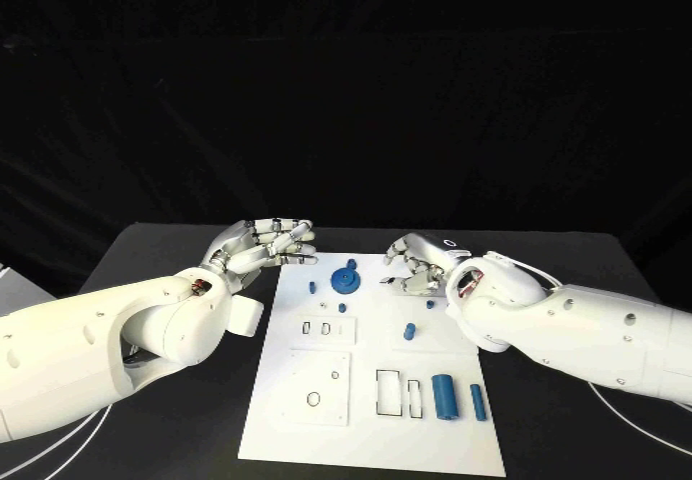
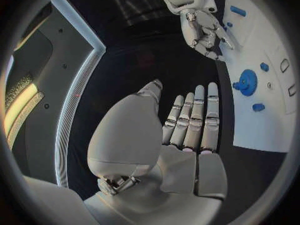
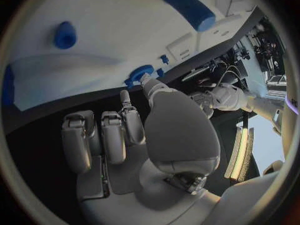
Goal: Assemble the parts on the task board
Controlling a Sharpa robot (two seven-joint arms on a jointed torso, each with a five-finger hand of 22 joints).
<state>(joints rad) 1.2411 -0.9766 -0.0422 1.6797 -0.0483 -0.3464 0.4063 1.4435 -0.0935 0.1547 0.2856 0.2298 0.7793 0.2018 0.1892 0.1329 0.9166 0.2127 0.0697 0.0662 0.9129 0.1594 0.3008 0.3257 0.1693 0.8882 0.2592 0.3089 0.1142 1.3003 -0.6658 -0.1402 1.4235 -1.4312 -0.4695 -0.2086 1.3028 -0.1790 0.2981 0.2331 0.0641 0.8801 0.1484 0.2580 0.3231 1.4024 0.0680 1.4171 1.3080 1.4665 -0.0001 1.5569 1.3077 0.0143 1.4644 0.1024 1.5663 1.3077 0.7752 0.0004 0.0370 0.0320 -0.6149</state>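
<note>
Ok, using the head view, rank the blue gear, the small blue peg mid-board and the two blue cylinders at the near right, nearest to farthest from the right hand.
1. The blue gear, just left of the right hand, at the far end of the task board.
2. The small blue peg, mid-board, nearer the robot.
3. The two blue cylinders, near right corner, farthest.

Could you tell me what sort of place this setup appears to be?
Probably a robotics test bench: a black table against a dark backdrop, a white task board with cut-out slots and blue parts, and nothing domestic around.
</note>
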